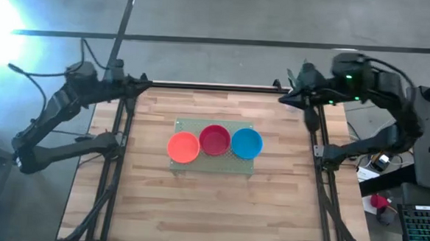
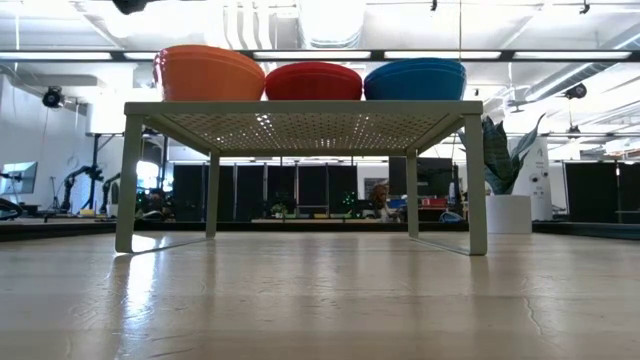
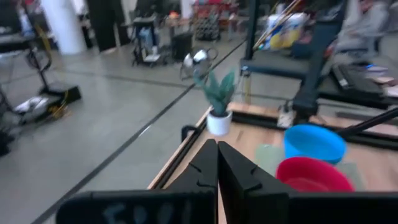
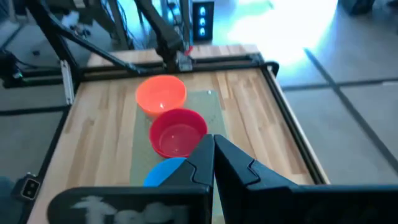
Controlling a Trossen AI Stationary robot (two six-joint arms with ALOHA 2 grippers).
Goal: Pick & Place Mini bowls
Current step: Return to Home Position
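Three mini bowls stand in a row on a pale green perforated stand, resting on their bases: orange, red and blue. In the low view the stand rises on legs above the table, with the orange bowl, the red one and the blue one on top. My left gripper is shut and empty above the table's far left corner. My right gripper is shut and empty above the far right corner. Both wrist views show the fingers closed together.
A small white pot with a green plant stands at the table's far right corner. Black frame rails run along the far edge and both sides. Bare wooden tabletop lies between the stand and the near edge.
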